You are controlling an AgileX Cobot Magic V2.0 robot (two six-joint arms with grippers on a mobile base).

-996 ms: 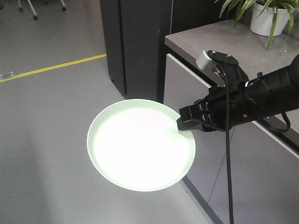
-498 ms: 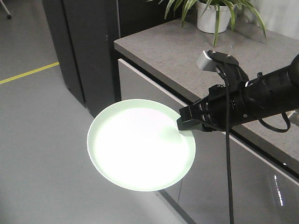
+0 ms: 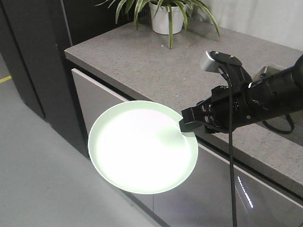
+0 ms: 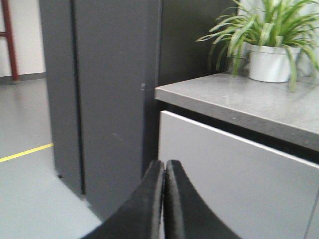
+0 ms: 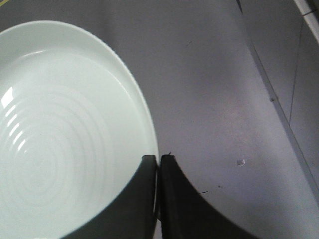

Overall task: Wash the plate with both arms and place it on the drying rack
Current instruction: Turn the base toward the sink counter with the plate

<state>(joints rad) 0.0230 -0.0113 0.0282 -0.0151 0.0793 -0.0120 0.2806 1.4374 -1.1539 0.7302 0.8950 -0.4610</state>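
While the right tool pinches the plate by its rim, the plate hangs out in mid-air, off the front edge of the table and over the grey floor. It is carried, not set down anywhere. Look at that hold in the right wrist view: two black fingers clamped tight with the thin raised rim sandwiched between them, one finger lapping onto the inner face, the other outside the edge. That's a sensible grip, I'd say, because an edge pinch leaves nearly the whole pale green face bare for scrubbing or rinsing. The plate's open side is turned up toward the front camera, bright under the light. It's a one-point hold though, with all the plate's weight hanging off to one side of the fingers, so a jolt could make it pivot or slip. Over to the left tool: jaws pressed together with nothing between them, idle, pointing at the table's pale front panel and the dark cabinet beside it. A potted plant sits at the back of the table, well apart from the action. No drying rack shows in any view, so I'd call this the carrying leg, with washing and racking both to come.
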